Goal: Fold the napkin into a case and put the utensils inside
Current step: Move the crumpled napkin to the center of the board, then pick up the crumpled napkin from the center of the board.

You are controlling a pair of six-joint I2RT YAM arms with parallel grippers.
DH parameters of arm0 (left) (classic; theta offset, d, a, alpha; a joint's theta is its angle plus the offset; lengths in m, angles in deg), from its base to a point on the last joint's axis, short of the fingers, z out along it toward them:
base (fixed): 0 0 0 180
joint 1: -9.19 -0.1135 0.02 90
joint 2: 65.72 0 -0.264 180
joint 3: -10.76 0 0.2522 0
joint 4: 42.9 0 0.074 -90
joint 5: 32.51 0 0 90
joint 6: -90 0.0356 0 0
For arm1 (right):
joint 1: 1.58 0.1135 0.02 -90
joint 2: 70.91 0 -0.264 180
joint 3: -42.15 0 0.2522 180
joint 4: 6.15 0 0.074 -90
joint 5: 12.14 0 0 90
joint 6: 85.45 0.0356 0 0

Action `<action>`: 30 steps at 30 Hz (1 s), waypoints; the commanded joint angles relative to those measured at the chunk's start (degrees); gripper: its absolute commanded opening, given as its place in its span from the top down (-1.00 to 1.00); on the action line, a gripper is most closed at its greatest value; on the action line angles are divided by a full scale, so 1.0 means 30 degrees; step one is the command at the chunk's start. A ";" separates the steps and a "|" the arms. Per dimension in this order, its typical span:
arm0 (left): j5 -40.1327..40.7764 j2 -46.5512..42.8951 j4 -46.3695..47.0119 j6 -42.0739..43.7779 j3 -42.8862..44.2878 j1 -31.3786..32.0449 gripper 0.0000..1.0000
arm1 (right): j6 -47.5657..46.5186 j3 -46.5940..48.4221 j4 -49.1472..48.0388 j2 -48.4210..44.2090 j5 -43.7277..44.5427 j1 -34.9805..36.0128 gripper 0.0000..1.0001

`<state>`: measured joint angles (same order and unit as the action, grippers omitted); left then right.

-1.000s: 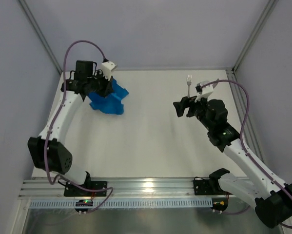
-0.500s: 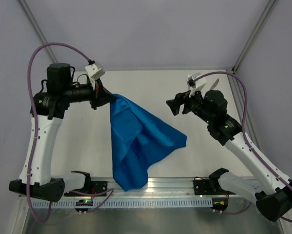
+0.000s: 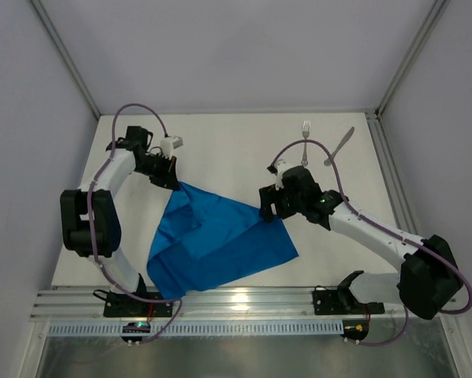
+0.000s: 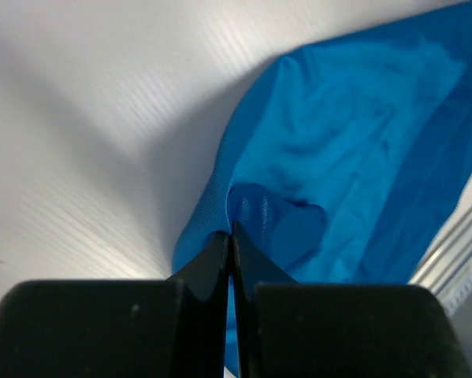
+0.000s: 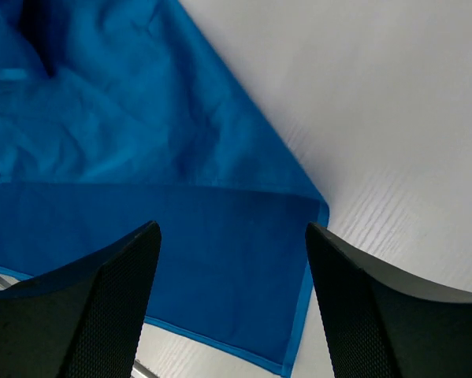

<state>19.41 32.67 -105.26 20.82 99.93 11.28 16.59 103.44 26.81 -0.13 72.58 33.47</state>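
Since the napkin (image 3: 220,244) lay rumpled, its near corner at the front rail (image 3: 243,302), I feared it sliding off if dragged; my left gripper (image 4: 229,234) pinched a far corner, the right gripper (image 5: 232,230) hung spread above its edge, fork (image 3: 305,128) and knife (image 3: 340,145) beyond.

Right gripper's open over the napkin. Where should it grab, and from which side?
Take the napkin's right corner, coming down from the table side. That corner lies flat with free edges, opposite the corner the left gripper pinches, so pulling apart should spread the cloth.
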 commanded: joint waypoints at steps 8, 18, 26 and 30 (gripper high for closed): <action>0.5074 0.5373 0.5122 -0.2103 0.8185 -0.0023 1.00 | 0.3252 0.1706 0.2883 0.4500 0.3778 0.0974 -0.55; 0.5721 0.3486 0.2370 -0.0414 0.7966 -0.0022 -0.98 | 0.5364 0.0447 0.2332 0.4325 0.3840 0.1383 -0.51; 0.6779 -0.6974 -0.1549 0.9078 -0.4563 -0.0637 -0.47 | 0.6066 0.2114 0.1480 0.6022 0.4455 0.1413 -0.35; 0.8003 -0.8943 -0.1763 1.2393 -0.8142 -0.1428 -0.55 | 0.6448 0.2876 0.1393 0.7632 0.4280 0.1413 -0.28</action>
<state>39.89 7.12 -107.27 46.20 81.14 8.57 33.85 109.30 32.45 20.57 84.65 37.43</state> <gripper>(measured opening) 0.761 0.644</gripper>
